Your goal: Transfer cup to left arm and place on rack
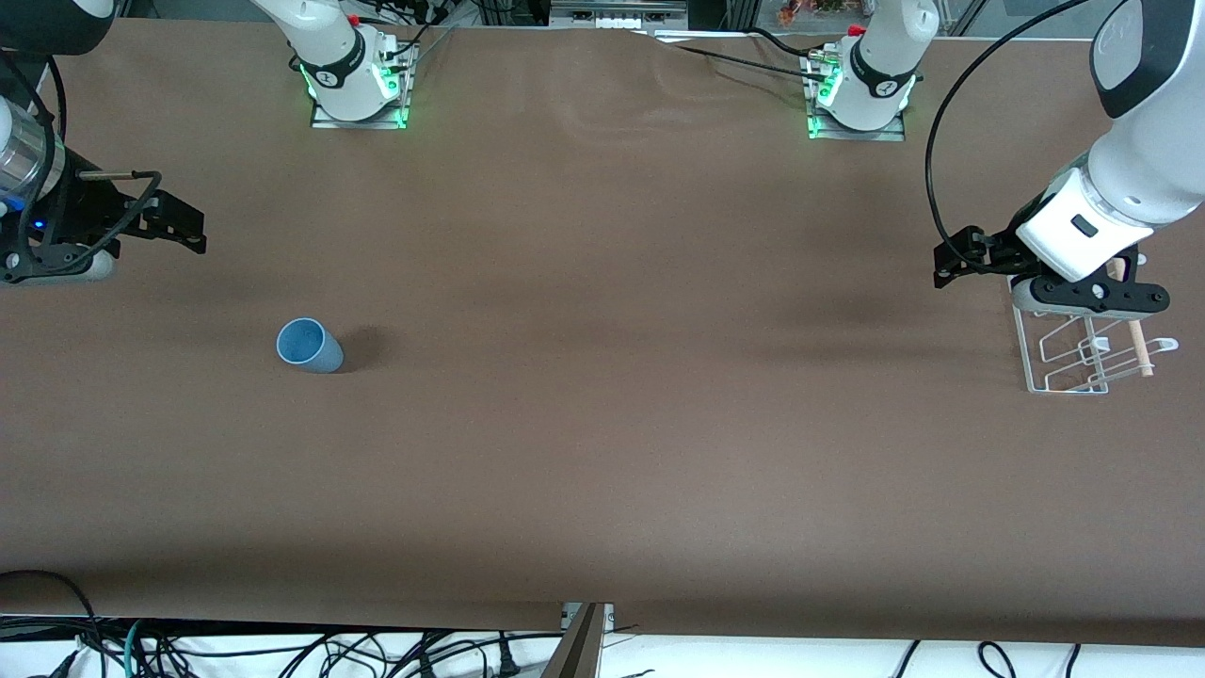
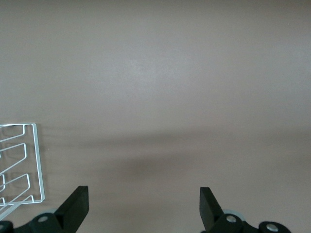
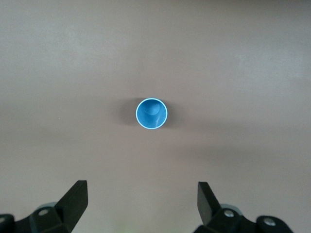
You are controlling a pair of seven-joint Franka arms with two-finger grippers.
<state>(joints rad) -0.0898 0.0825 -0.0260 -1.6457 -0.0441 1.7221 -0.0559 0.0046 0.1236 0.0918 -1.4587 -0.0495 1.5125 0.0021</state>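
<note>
The light-blue cup (image 1: 309, 346) stands upright on the brown table toward the right arm's end, its open mouth up. It also shows in the right wrist view (image 3: 151, 113), seen from above. My right gripper (image 1: 193, 232) is open and empty, held above the table, apart from the cup; in its wrist view (image 3: 142, 201) the cup lies ahead of the fingers. The white wire rack (image 1: 1083, 356) with its wooden dowel (image 1: 1137, 337) sits at the left arm's end. My left gripper (image 1: 946, 264) is open and empty, over the table beside the rack (image 2: 22, 165).
The two arm bases (image 1: 356, 80) (image 1: 859, 94) stand at the edge of the table farthest from the front camera. A black cable (image 1: 941, 160) loops off the left arm. Loose cables (image 1: 282, 650) lie below the table's front edge.
</note>
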